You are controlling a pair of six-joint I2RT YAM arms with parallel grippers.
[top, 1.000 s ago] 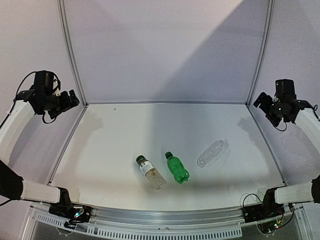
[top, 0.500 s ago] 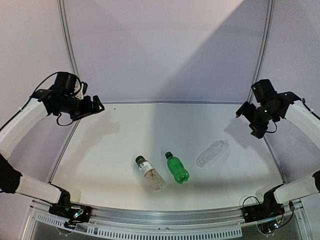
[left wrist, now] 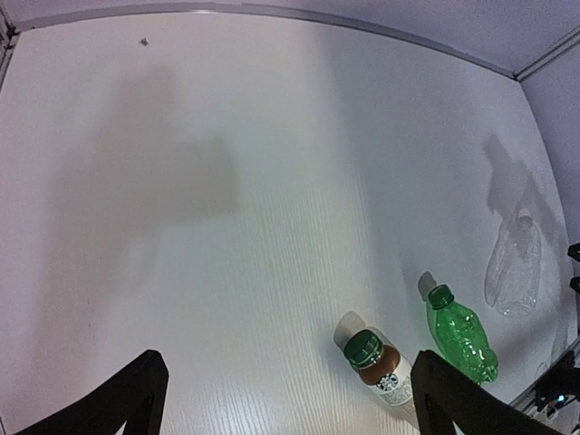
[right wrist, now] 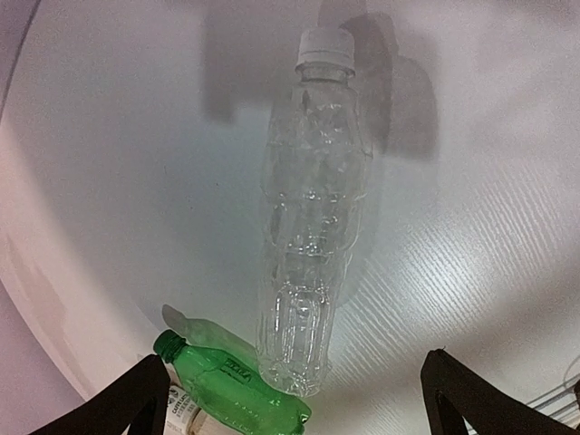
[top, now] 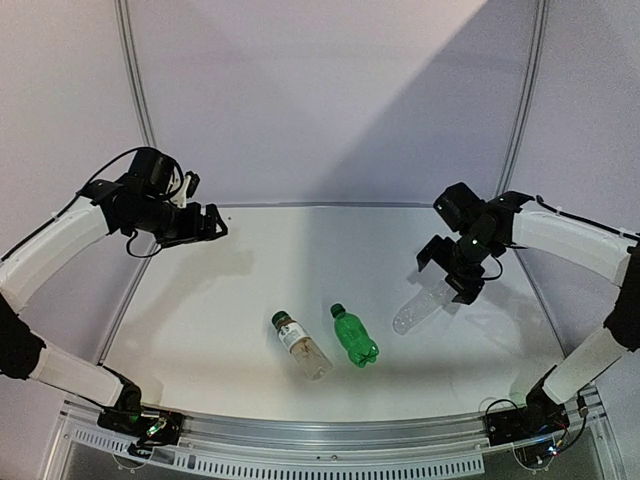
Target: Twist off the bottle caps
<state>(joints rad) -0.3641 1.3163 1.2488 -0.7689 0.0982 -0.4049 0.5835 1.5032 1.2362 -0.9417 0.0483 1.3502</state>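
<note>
Bottles, three of them, lie on their sides on the white tabletop (top: 230,300), each with its cap screwed on. To the right is the clear ribbed plastic bottle (right wrist: 311,245), its small white round screw cap (right wrist: 325,43) at the end turned away from the other two. Near the middle of the table's front part lies the short green plastic bottle (top: 356,340), its dark green screw cap (top: 337,310) pointing toward the far side. Just to its left, apart from it, is the clear bottle with a white-and-brown label (top: 303,348), which has a dark green round cap (left wrist: 363,346) of its own aimed far-left.

The right gripper (top: 447,272) hangs over the cap end of the ribbed bottle, its jaws spread wide and holding nothing (the wrist view shows the bottle clear below the fingers, untouched). The left gripper (top: 208,224) hovers above the far-left part of the table, well apart from all three bottles, its jaws likewise spread and empty.
</note>
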